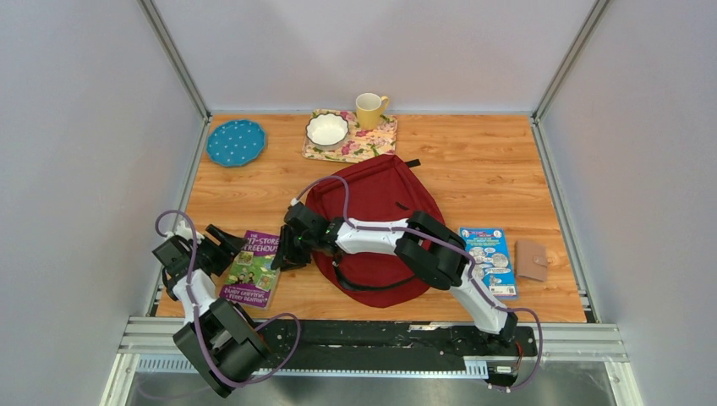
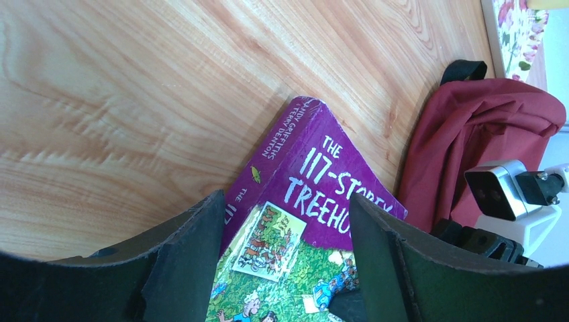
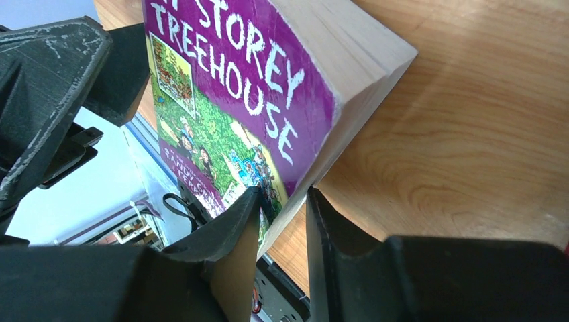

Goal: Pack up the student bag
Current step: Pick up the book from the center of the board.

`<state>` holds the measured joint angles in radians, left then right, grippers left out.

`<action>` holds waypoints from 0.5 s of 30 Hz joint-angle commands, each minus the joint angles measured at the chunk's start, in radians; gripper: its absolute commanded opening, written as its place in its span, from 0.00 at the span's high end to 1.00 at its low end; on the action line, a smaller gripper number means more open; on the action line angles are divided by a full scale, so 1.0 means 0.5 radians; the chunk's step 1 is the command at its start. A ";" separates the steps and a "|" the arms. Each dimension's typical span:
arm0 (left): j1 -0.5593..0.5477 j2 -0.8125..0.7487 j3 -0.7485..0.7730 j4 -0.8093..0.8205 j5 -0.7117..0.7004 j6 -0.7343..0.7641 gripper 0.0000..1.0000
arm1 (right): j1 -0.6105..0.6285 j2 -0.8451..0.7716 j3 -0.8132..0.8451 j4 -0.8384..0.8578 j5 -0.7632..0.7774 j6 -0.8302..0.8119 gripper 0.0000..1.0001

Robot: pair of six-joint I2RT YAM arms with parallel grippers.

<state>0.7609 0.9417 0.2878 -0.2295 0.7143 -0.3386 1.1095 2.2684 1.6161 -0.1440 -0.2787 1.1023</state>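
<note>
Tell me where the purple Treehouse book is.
In the top view, the purple book lies at the near left of the table, between the left gripper and the student bag, its bag-side edge not yet pinched by the right gripper.

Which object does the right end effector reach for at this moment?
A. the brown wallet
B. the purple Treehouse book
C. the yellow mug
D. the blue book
B: in the right wrist view, the right end effector is still part open at the edge of the purple book, with the cover on one side and the pages on the other.
</note>
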 commanded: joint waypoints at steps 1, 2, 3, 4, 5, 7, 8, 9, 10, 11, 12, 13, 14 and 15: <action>-0.012 0.007 0.007 -0.050 0.191 -0.019 0.26 | 0.021 -0.162 0.029 0.313 0.014 -0.048 0.71; -0.012 0.007 0.007 -0.050 0.191 -0.019 0.26 | 0.021 -0.165 0.026 0.316 0.014 -0.054 0.74; -0.012 0.010 0.007 -0.050 0.188 -0.022 0.27 | 0.021 -0.177 0.011 0.325 0.014 -0.060 0.75; -0.012 0.007 0.007 -0.050 0.191 -0.019 0.27 | 0.024 -0.186 0.005 0.328 0.036 -0.069 0.75; -0.015 0.007 0.007 -0.050 0.188 -0.019 0.27 | 0.027 -0.199 -0.005 0.340 0.042 -0.078 0.71; -0.015 0.007 0.007 -0.053 0.188 -0.022 0.27 | 0.030 -0.226 -0.029 0.371 0.045 -0.094 0.65; -0.015 0.010 0.007 -0.050 0.191 -0.019 0.27 | 0.030 -0.232 -0.029 0.374 0.048 -0.100 0.63; -0.015 0.010 0.007 -0.050 0.188 -0.022 0.27 | 0.030 -0.233 -0.026 0.374 0.048 -0.106 0.62; -0.015 0.013 0.007 -0.050 0.191 -0.022 0.27 | 0.030 -0.226 -0.011 0.368 0.048 -0.112 0.61; -0.015 0.019 0.007 -0.050 0.194 -0.019 0.27 | 0.030 -0.226 -0.005 0.362 0.054 -0.112 0.60; -0.018 0.019 0.007 -0.050 0.194 -0.019 0.28 | 0.030 -0.220 -0.002 0.362 0.057 -0.115 0.60; -0.015 0.019 0.004 -0.050 0.197 -0.019 0.28 | 0.030 -0.202 0.020 0.346 0.057 -0.112 0.59; -0.015 0.019 0.004 -0.047 0.200 -0.022 0.28 | 0.030 -0.187 0.047 0.325 0.057 -0.115 0.59; -0.015 0.019 0.004 -0.044 0.197 -0.025 0.28 | 0.027 -0.171 0.075 0.297 0.057 -0.115 0.58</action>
<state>0.7616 0.9474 0.2878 -0.2169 0.7273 -0.3389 1.1160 2.2230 1.5871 -0.0917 -0.2695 1.0584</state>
